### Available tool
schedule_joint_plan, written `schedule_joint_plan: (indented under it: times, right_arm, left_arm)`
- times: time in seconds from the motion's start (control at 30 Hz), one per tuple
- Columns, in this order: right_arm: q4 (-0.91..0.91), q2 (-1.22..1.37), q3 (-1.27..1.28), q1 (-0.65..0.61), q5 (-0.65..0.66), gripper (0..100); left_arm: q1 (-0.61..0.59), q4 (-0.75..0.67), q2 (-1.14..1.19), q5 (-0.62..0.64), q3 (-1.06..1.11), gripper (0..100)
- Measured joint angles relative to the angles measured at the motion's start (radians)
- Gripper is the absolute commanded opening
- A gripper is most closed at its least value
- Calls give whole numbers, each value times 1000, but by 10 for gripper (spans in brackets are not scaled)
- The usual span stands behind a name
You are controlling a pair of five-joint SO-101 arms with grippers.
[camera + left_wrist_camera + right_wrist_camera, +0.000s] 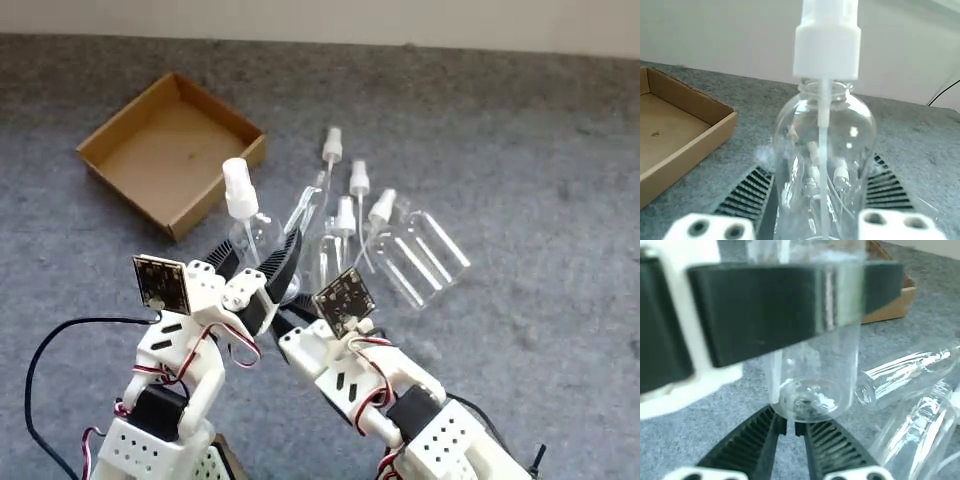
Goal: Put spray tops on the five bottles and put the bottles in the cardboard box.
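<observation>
While the left gripper [256, 262] clamps one upright bottle [822, 145] with a white spray top [826, 45], the right gripper [790, 426] sits nearly closed at its base. Four more bottles [432, 248] and four tops [359, 178] lie right of one cardboard box [215, 205].

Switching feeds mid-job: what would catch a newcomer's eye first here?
The left gripper holds a clear bottle upright in its jaws, a white spray top at its neck. Beyond it, other bottles lie clustered on the grey carpet; the cardboard box sits off to the left.

Picture edges crop the spray top [826, 45] and the bottle [822, 150].
</observation>
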Motion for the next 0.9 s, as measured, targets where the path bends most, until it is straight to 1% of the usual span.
schedule_joint_plan:
  times: [0.27,0.47,0.57,0.77,0.9]
  right_arm:
    - [0,2,2,84,2,22]
    - [0,2,2,94,2,22]
    - [0,2,2,63,2,22]
    - [0,2,2,-44,2,22]
    - [0,2,2,-83,0,22]
  left_arm:
    - [0,25,-3,2,0,71]
    - [0,26,-5,2,0,71]
    - [0,28,-3,2,0,70]
    - [0,26,-2,-3,0,70]
    - [0,26,-2,-3,0,70]
